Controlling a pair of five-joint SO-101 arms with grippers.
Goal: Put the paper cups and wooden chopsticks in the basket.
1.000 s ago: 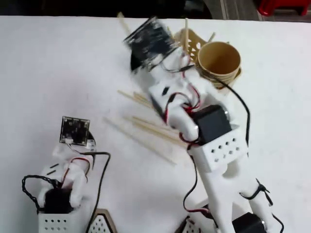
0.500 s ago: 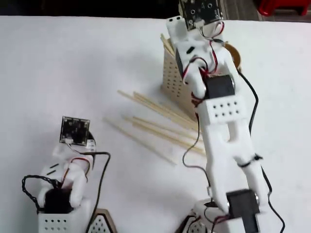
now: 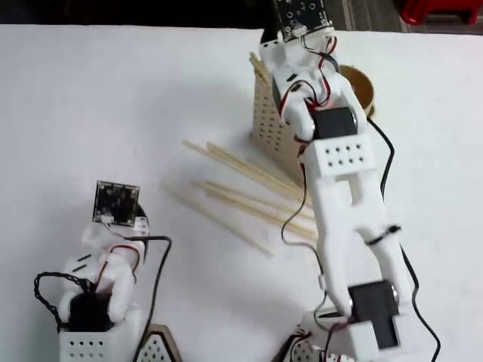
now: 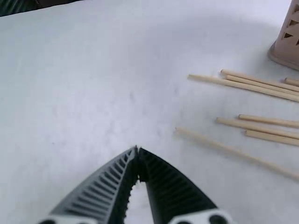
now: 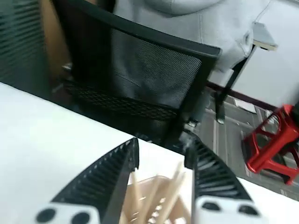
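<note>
Drop-off: right pincer [image 5: 162, 145] hovering open over beige perforated basket [image 3: 266, 130] | left pincer [image 4: 138, 150] sitting closed | next: grasping loose wooden chopsticks [image 3: 241, 197].

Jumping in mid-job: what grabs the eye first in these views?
The right arm lies stretched across the table, with the right tool open above the basket at the far edge, where chopsticks stand inside. Next come the loose chopsticks fanned over the table's middle. The left tool is shut above bare table, facing them.
</note>
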